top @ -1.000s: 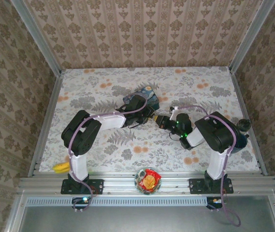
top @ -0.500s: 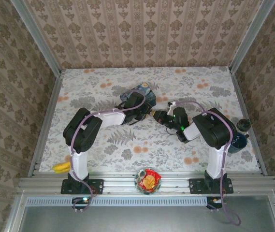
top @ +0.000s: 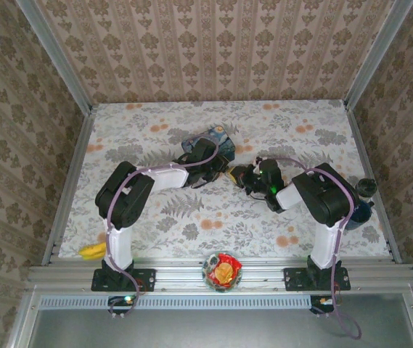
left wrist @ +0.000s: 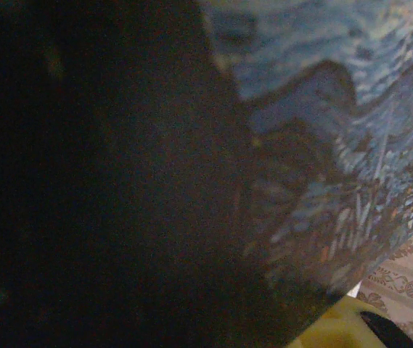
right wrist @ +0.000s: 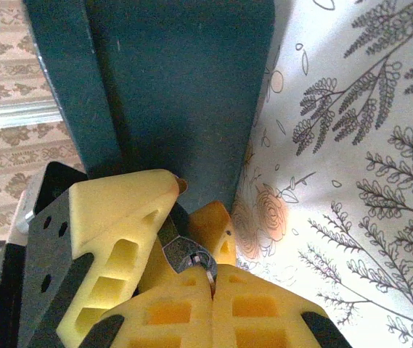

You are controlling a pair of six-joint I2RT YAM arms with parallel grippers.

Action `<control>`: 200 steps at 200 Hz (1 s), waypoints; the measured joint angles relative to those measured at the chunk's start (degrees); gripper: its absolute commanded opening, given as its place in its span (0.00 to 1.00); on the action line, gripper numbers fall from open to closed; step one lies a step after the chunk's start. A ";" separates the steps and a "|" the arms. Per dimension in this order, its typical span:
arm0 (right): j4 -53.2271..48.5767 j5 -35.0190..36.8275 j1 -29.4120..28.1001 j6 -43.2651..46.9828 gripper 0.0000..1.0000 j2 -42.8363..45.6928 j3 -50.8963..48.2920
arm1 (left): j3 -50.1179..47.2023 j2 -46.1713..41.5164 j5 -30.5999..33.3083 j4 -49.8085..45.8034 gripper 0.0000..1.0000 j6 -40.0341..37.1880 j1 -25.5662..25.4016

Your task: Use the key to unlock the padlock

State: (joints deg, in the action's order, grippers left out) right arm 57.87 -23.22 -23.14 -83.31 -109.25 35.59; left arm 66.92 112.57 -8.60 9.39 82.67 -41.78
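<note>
Padlock [right wrist: 186, 255] first: from the right wrist camera it is a tiny dark thing with a small silvery part, tucked in among yellow foam pads and too small to read in any detail. It sits about the middle of the bench [top: 155, 217], just on the near side of the blue box [top: 217, 138], whose dark teal wall [right wrist: 177, 87] stands right behind it.

The left gripper [right wrist: 191, 210] comes in from the left, one big yellow pad [right wrist: 119, 225] and a smaller one [right wrist: 217, 228] closed in on either side of the padlock. The right gripper [right wrist: 212, 279] has its two pads pressed together, tips right at the silvery part; whether a key lies between them I cannot tell.

From above, the two grippers meet nose to nose, left [top: 222, 170] and right [top: 236, 174], touching or nearly so.

The left wrist camera is mostly dark and blurred, with the painted blue face of the box [left wrist: 337, 109] close up and a bit of yellow pad [left wrist: 337, 330] at the bottom.

A yellow thing [top: 90, 251] lies by the near left corner, and a dark cup [top: 358, 210] stands at the right edge.
</note>
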 measured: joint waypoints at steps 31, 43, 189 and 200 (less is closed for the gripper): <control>5.03 -0.37 0.02 -9.35 0.00 -2.29 -0.37 | -0.63 0.00 0.37 1.40 0.07 -0.02 0.02; 8.61 -0.37 0.04 -12.83 0.00 -4.22 -0.63 | -0.83 0.11 0.74 1.84 0.07 -0.42 0.07; 16.31 7.21 -1.18 -28.00 0.00 -6.67 -2.16 | -2.97 0.74 -1.77 11.04 0.45 1.14 -0.76; 16.48 7.58 -1.27 -28.04 0.00 -6.75 -2.16 | -3.32 0.72 -1.77 11.76 0.59 1.16 -0.76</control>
State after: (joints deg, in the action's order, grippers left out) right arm 74.35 -15.64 -24.40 -111.35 -116.01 33.43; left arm 63.59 113.30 -10.37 21.15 83.83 -42.54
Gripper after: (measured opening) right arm 0.062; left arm 0.446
